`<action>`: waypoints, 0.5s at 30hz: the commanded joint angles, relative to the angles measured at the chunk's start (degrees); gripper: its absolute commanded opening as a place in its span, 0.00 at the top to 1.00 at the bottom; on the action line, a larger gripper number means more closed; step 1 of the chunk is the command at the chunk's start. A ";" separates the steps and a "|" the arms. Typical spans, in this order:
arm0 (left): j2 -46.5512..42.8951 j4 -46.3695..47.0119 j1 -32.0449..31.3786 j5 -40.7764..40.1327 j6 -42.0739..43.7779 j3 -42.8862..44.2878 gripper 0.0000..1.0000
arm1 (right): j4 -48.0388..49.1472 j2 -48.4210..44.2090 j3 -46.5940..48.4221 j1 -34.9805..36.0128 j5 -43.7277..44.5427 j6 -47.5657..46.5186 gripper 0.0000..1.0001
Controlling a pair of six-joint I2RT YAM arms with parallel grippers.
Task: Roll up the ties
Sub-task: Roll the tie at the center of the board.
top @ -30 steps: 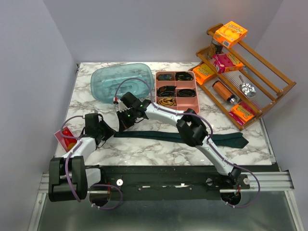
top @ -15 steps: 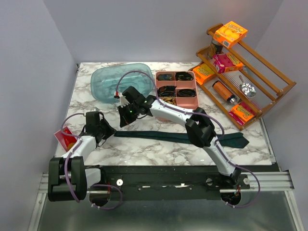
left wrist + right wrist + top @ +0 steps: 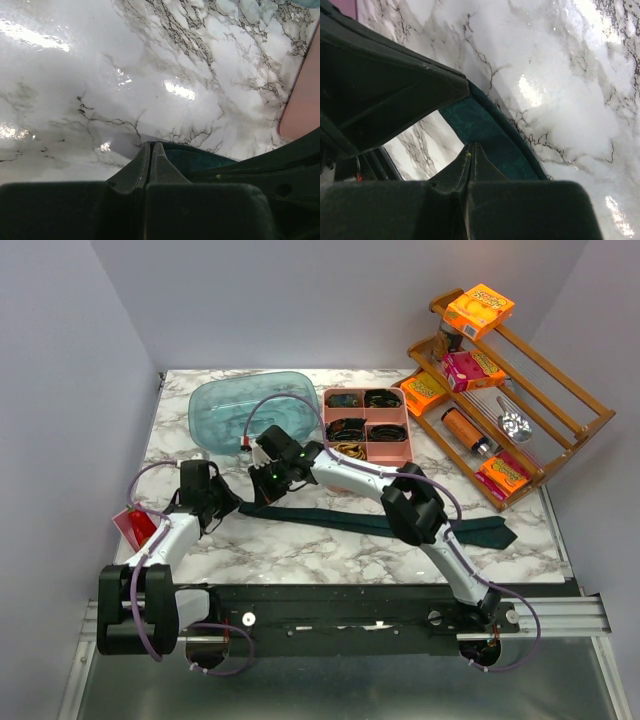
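A long dark teal tie [image 3: 350, 521] lies flat across the marble table, its wide pointed tip at the right. My left gripper [image 3: 232, 505] is shut on its narrow left end, and the teal fabric [image 3: 200, 159] shows just beside the closed fingertips [image 3: 151, 145]. My right gripper [image 3: 262, 492] reaches in from the right, right next to the left one. It is shut at the edge of the same tie [image 3: 485, 130], which looks pinched between its tips [image 3: 471, 146]. That end of the tie is raised slightly off the table.
A clear teal tub [image 3: 255, 412] sits at the back left. Beside it is a pink compartment tray [image 3: 325, 430] holding small dark and gold coils. A wooden rack [image 3: 560, 400] with snack boxes stands at the right, and a red packet [image 3: 135, 525] lies at the left edge.
The left gripper has shut on the tie's narrow end and moved away from the near edge. The tie's left end shifted up with it. The right gripper rose slightly.
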 commanded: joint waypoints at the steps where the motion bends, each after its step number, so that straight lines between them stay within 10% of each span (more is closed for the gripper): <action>1: -1.41 -2.39 -2.38 -1.14 0.54 1.61 1.00 | -0.21 3.14 3.03 0.30 1.27 0.21 0.94; 15: -3.87 -2.66 -4.75 -0.17 -1.40 3.19 1.00 | -2.05 7.37 5.67 0.39 2.76 1.53 0.94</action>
